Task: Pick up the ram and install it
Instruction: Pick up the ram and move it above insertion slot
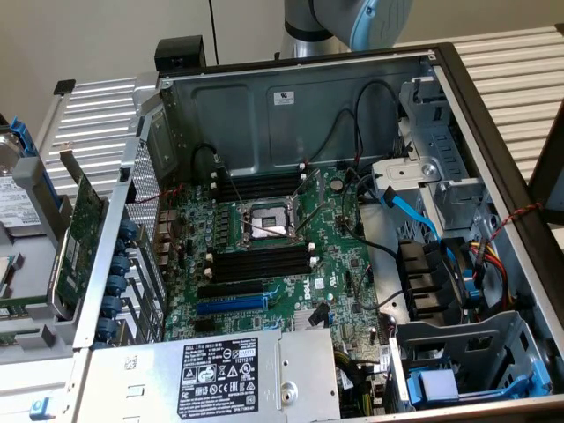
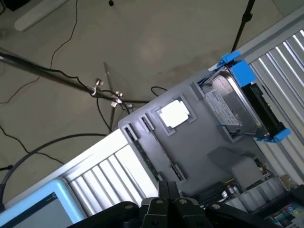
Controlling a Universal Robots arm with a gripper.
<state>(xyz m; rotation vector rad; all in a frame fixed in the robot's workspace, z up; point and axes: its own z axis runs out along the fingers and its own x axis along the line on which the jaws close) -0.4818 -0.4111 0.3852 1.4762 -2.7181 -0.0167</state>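
The dark hand fills the near edge of the wrist view. It hangs above a flat grey plastic holder tray, and whether it is open or closed cannot be told. Nothing shows in its grasp.

The ram, a long, thin green circuit-board stick, appears to stand on edge in a slot along one side of the tray, probably so it can be gripped from above. It shows only as a narrow dark-green line, so this is a judgement. It is not yet picked up.

The tray also carries one silver hard drive in blue plastic brackets and one white square pad in a raised frame. The tray rests on a slatted aluminium worktop.

In the exterior view, one open grey metal computer case lies on its side, probably so the green motherboard faces up for work from above. Two banks of long black memory slots flank one silver processor socket, and all the slots look empty. One silver power supply box with a black label is nearest that camera. At that view's left, one larger green expansion card stands upright. The grey and blue robot arm shows behind the case, well apart from the slots.
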